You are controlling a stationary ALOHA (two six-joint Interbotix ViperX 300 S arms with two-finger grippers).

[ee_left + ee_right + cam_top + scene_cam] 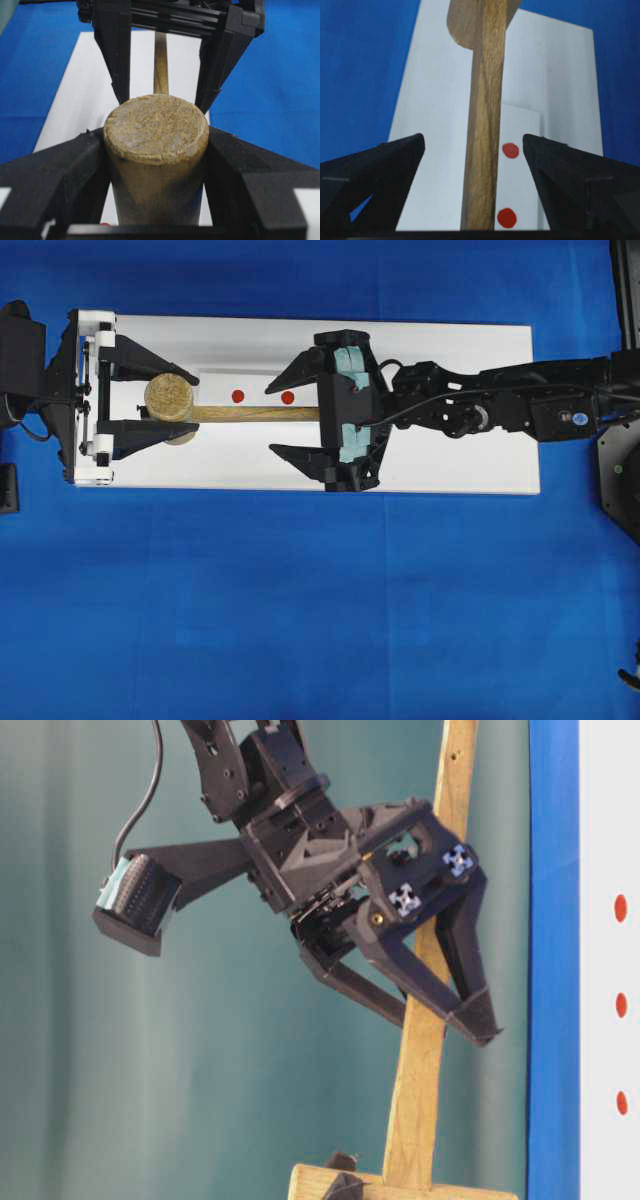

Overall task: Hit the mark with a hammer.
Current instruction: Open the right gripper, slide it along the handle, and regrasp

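The hammer is a light wooden mallet held over the white board. My left gripper is shut on its thick head, one finger on each side. The flat handle runs right, between the spread fingers of my right gripper, which is open and not touching it. In the right wrist view the handle passes midway between the fingers. Two red marks lie on the board just beside the handle. The marks sit right of the handle.
The board lies on a blue cloth. In the table-level view the right gripper straddles the handle, and three red marks line the board's edge. The right arm stretches over the board's right half.
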